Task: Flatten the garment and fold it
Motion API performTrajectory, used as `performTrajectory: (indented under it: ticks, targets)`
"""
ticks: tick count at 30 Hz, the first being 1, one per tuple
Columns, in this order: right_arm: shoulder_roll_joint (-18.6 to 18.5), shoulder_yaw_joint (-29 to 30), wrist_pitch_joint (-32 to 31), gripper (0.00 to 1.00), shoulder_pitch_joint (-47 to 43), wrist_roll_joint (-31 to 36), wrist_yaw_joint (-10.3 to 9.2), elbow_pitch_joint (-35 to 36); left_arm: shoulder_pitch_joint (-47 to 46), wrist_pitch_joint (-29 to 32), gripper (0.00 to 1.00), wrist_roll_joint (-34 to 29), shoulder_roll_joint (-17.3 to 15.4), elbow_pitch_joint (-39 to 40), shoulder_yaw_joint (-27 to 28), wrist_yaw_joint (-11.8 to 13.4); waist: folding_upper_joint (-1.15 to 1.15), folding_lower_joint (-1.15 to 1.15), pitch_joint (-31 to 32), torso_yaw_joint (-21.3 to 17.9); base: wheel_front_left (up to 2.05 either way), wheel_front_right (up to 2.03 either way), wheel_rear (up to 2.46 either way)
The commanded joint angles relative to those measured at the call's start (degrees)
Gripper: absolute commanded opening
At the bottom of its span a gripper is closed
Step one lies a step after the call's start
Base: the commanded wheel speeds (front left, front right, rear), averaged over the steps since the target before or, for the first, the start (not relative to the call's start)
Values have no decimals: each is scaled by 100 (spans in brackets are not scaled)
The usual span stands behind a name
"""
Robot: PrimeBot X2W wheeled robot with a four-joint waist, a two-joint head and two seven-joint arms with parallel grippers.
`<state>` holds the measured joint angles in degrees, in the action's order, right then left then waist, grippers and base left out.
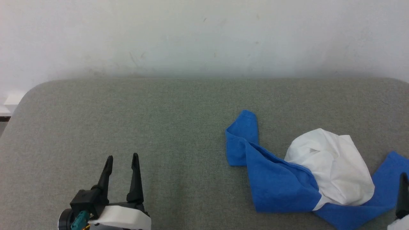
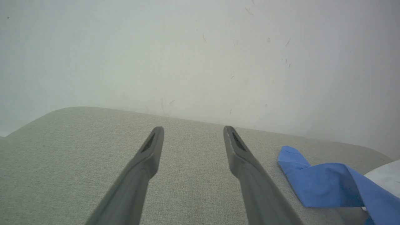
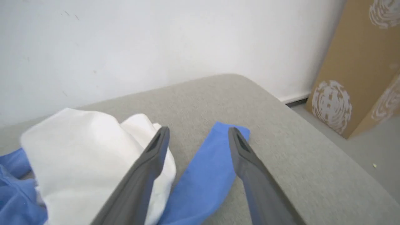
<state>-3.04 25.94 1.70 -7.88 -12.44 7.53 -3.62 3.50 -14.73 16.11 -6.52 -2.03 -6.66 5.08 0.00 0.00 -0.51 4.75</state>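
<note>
The garment (image 1: 319, 172) lies crumpled on the right half of the grey cushioned surface (image 1: 159, 121), a white bunched body between blue sleeves. One blue sleeve end (image 1: 244, 127) points toward the middle; another sleeve (image 3: 206, 175) runs under my right gripper. My left gripper (image 1: 122, 158) is open at the lower left, well clear of the cloth; the left wrist view shows its fingers (image 2: 150, 156) apart, with the sleeve (image 2: 318, 184) to their right. My right gripper (image 3: 198, 131) hovers open over the blue sleeve, holding nothing; one of its fingers (image 1: 403, 195) shows at the head view's right edge.
A pale wall (image 1: 204, 38) rises right behind the surface. The surface's rounded right corner (image 3: 250, 84) drops to the floor, where a brown cardboard box (image 3: 353, 72) with white prints stands. The surface's left end is rounded too.
</note>
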Motion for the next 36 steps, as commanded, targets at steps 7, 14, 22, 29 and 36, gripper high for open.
performTrajectory:
  ticks: [7, 14, 22, 29, 36]
  targets:
    - [15, -1156, 77, 100, -153, 675, -4, 1076, 106, -6, 100, 6, -28, -66, 5, 21, 0, 0, 45, 3, 0, 0, 0]
    - [16, -1830, -154, 100, -417, 715, -4, 1509, 137, 48, 100, 55, -44, -127, 12, 56, 0, 0, 54, -72, 0, 0, 0]
    - [16, -2029, -206, 100, -380, 671, -4, 1789, -963, 739, 100, 86, 19, -512, -722, -586, 0, 0, -205, -233, 0, 0, 0]
    - [16, -2140, -207, 100, -99, 598, -4, 1816, -2821, 1569, 100, 279, 258, -1597, -1599, -1130, 0, 0, -677, -556, 0, 0, 0]
    - [16, -2211, -84, 100, 169, 506, -4, 1679, -4261, 2409, 100, 493, 273, -3240, -2086, -1236, 0, 0, -1214, -1028, 0, 0, 0]
